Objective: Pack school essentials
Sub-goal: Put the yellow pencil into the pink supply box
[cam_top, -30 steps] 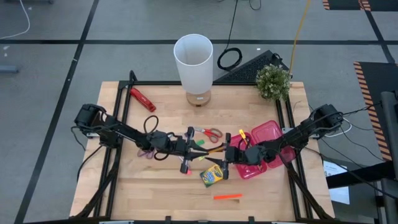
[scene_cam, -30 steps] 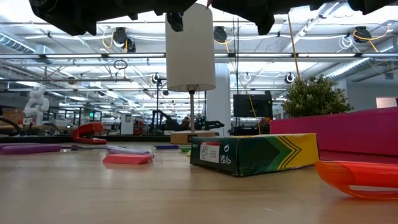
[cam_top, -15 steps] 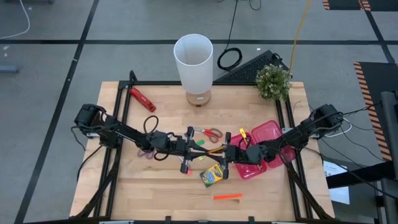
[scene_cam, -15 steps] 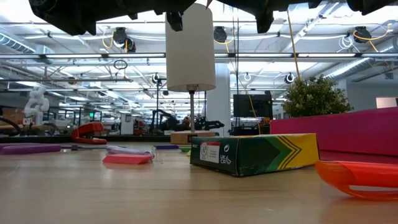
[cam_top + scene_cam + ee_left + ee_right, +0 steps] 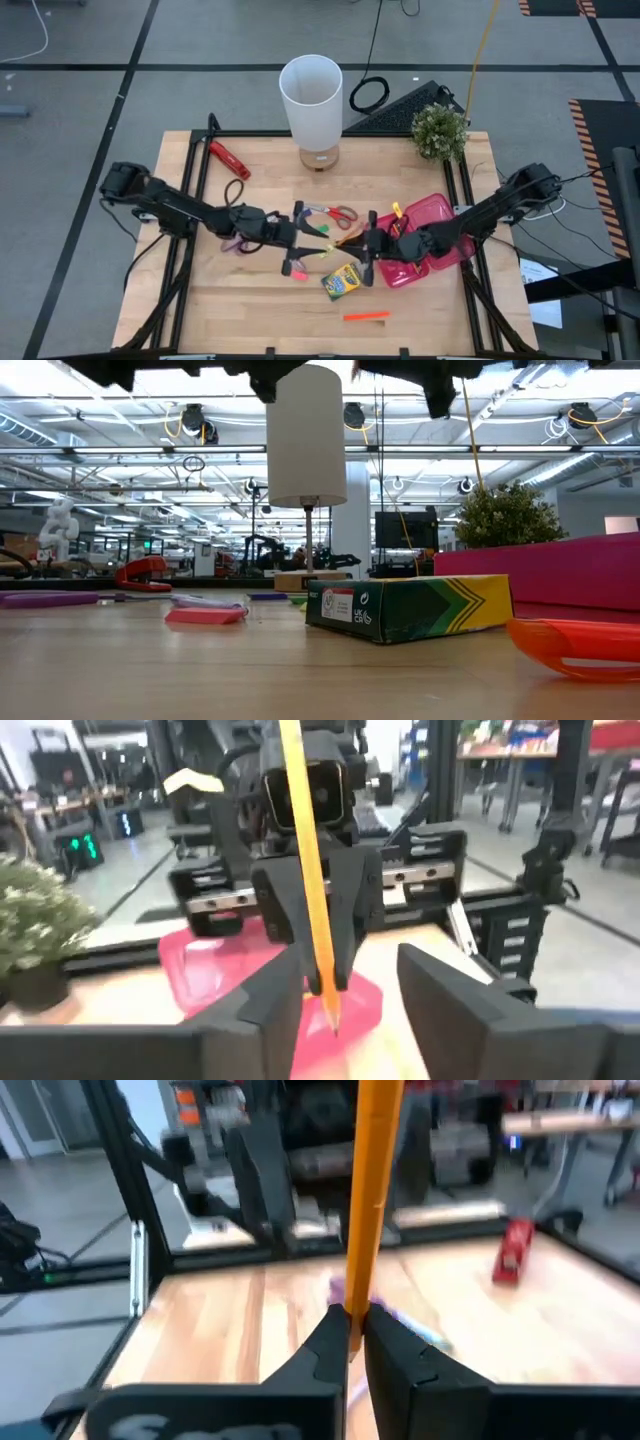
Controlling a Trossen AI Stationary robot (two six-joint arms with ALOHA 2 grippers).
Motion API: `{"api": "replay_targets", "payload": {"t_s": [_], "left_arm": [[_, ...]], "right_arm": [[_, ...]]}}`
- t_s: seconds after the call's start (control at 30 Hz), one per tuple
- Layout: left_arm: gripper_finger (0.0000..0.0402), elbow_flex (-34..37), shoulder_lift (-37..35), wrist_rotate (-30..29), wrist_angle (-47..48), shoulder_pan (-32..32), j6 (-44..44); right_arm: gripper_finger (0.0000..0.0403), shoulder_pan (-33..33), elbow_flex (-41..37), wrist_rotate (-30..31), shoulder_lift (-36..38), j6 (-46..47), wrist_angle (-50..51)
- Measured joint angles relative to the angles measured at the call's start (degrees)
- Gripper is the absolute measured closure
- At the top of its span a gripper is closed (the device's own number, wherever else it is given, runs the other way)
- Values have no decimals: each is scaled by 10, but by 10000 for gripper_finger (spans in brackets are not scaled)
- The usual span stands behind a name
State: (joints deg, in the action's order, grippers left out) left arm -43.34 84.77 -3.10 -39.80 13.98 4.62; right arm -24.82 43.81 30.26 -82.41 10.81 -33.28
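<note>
Thin orange pencil [image 5: 368, 1190] runs off right-wrist frame top; small erasers [image 5: 300, 274] too tiny to identify.

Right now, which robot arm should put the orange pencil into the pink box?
Probably the right. The right gripper is shut on the orange pencil and sits beside the pink box. The left gripper is open, its fingers either side of the pencil tip, farther from the box.

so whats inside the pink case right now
From above, the pink case looks empty where it can be seen. The right gripper, shut on a pencil, and its arm cover part of the near tray, so anything under them is hidden.
</note>
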Motion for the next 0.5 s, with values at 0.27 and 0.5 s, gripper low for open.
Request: {"api": "replay_targets", "payload": {"t_s": [0.27, 0.5], "left_arm": [[200, 0, -116, -35, 225, 0, -15], [199, 0, -179, -64, 307, 0, -4]], "right_arm": [[393, -6, 0, -3, 86, 179, 255], [393, -49, 0, -3, 144, 354, 469]]}}
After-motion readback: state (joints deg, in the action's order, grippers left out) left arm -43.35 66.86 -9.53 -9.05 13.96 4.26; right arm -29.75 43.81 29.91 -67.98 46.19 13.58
